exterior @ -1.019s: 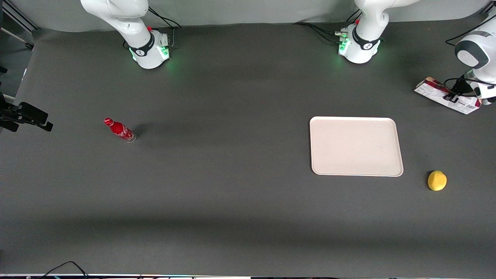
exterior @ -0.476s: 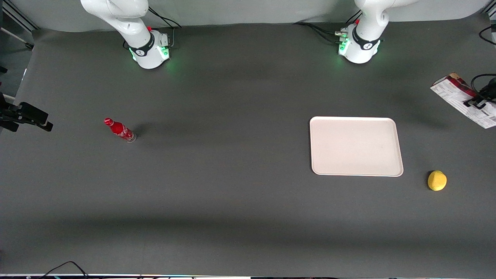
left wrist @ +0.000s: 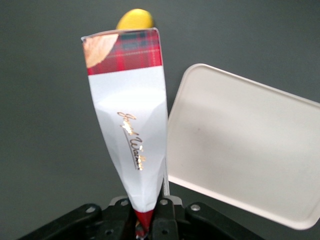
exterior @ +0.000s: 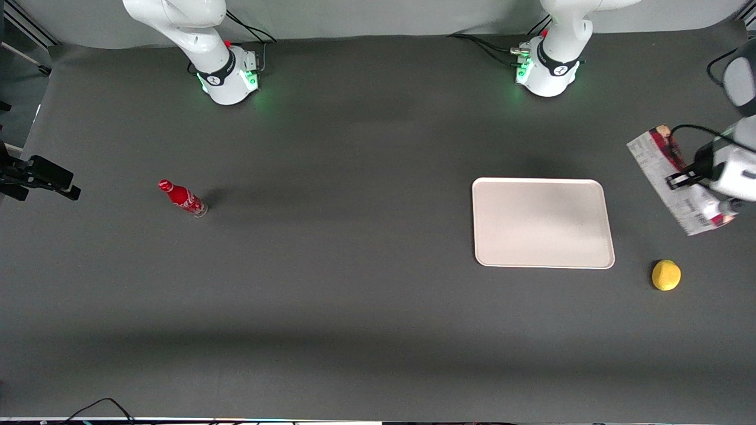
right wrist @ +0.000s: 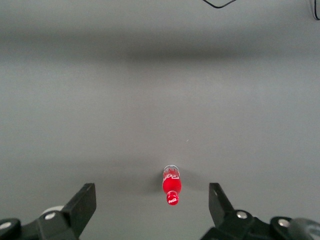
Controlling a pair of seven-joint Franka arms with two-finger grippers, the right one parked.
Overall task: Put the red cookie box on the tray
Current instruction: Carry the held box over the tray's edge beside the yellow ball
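Beside the tray [exterior: 542, 223], gripper [exterior: 679, 178] clamps the white-sided, tartan-ended red cookie box [exterior: 670, 177].

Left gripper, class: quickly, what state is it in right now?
Left gripper: shut on the red cookie box, held above the table beside the tray.

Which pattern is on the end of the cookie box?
Red tartan plaid on the cookie box, best seen in the left wrist view.

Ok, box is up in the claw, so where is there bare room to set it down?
The tray is bare across its whole surface. The claw holds the red cookie box in the air beside it, toward the working arm's end of the table. The lemon crowds only the mat near the tray's corner nearest the front camera.
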